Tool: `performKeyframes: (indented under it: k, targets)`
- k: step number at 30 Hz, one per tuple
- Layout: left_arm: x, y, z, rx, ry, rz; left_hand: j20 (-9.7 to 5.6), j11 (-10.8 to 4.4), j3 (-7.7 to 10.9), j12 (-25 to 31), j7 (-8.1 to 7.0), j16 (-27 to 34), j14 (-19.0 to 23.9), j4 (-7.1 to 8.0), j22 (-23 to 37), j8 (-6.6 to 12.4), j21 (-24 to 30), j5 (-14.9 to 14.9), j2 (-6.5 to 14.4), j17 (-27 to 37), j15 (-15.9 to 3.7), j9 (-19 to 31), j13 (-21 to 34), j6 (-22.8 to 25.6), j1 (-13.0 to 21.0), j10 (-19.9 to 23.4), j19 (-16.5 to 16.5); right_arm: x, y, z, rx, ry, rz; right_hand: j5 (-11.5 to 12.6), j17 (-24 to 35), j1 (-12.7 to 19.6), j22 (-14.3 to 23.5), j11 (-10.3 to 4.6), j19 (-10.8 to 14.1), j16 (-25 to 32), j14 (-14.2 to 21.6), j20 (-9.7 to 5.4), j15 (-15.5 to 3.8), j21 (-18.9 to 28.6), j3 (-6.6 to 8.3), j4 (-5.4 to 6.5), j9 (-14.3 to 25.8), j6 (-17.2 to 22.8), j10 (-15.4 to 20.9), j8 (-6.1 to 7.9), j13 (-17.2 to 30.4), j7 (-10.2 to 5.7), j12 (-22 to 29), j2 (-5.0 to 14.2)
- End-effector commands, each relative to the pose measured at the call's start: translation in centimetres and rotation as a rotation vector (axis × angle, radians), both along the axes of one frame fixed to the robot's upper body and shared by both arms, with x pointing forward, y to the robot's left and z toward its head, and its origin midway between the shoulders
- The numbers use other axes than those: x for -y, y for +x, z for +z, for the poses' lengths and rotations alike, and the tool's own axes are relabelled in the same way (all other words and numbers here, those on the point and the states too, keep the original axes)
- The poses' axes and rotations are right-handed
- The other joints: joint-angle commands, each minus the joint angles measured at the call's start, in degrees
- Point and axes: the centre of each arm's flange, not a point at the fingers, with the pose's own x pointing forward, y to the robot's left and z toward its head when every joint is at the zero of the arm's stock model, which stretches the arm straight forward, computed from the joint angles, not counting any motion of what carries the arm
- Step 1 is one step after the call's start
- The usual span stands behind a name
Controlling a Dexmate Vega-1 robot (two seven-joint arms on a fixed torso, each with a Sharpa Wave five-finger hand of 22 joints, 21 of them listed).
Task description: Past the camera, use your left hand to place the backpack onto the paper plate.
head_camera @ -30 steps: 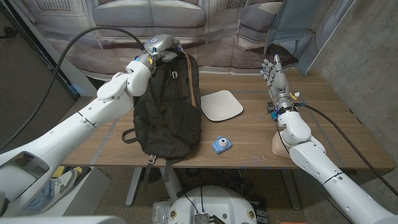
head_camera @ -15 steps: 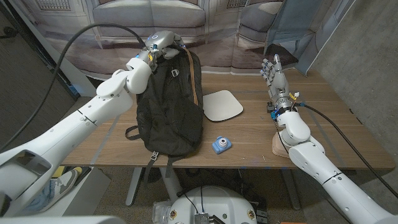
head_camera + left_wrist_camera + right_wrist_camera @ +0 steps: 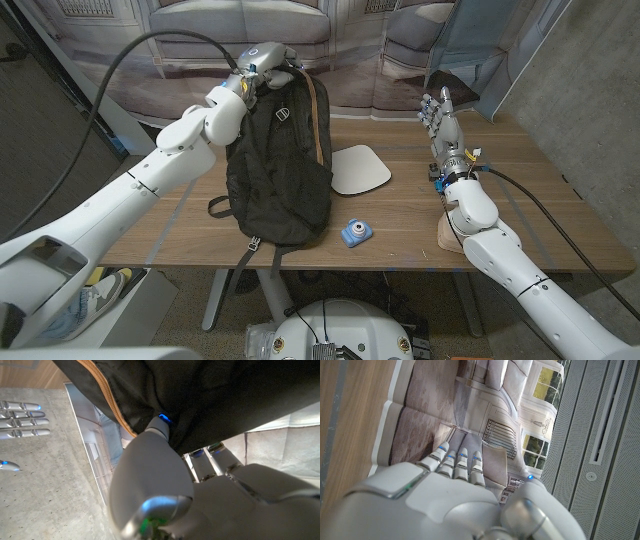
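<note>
Backpack: black, tan-trimmed, no readable label, gripped at its far top by left hand, hanging left of plate, far-left of blue camera. Right hand upright at right, unclenched, empty. Left wrist view adds tan piping and fingers buried in fabric.

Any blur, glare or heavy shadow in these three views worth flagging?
Head view: even light, sharp, backpack and paper plate legible, soft shadows only. Left wrist view: the left robot hand sits very close and soft, the dark fabric shows almost no detail. Right wrist view: the right robot hand looks soft, the backdrop clearer.
</note>
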Motion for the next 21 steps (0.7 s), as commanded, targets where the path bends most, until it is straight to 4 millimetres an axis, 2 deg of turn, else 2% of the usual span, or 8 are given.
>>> performKeyframes:
  k: [1, 9, 21]
  targets:
    - [2.2, 0.4, 0.0, 0.011, 0.043, -0.045, -4.48, -0.18, 0.57, -0.1, -0.1, -0.2, 0.5, 0.01, 0.1, 0.16, 0.3, 0.3, 0.3, 0.2, -5.56, 0.2, 0.2, 0.3, -0.2, 0.3, -0.3, 1.2, -1.4, -0.1, 0.0, 0.026, -0.019, -0.1, 0.3, 0.0, 0.1, -0.08, 0.4, -0.3, 0.5, -0.16, 0.06, 0.0, -0.22, -0.11, 0.3, 0.3, 0.7, 0.13, 0.1, -0.09, -0.4, 0.68]
    - [3.8, 1.1, 0.7, 0.009, 0.057, -0.092, -4.52, -0.17, 0.67, -0.3, -0.17, -0.3, 0.6, -0.13, 0.0, 0.24, 0.6, 0.4, 0.1, 0.6, -5.66, 0.1, 0.4, 0.5, -0.2, 0.6, -0.4, 2.2, -2.1, -0.4, -0.008, 0.036, -0.046, -0.1, 0.3, 0.0, 0.1, -0.02, 0.4, -0.3, 0.6, -0.16, 0.05, 0.0, -0.27, -0.12, 0.3, 0.3, 0.7, 0.12, 0.1, -0.11, -0.3, 0.71]
    - [6.2, 0.3, 1.5, 0.047, 0.09, -0.134, -4.52, -0.11, 0.76, -0.5, -0.18, -0.5, 0.8, -0.17, 0.0, 0.3, 0.8, 0.4, 0.1, 0.9, -5.63, 0.0, 0.7, 0.6, -0.3, 0.7, -0.5, 2.6, -2.7, -0.4, 0.0, 0.04, -0.058, -0.1, 0.3, 0.0, 0.1, -0.04, 0.4, -0.2, 0.6, -0.12, 0.18, 0.0, -0.36, -0.14, 0.3, 0.3, 0.8, 0.09, 0.1, -0.11, -0.4, 0.74]
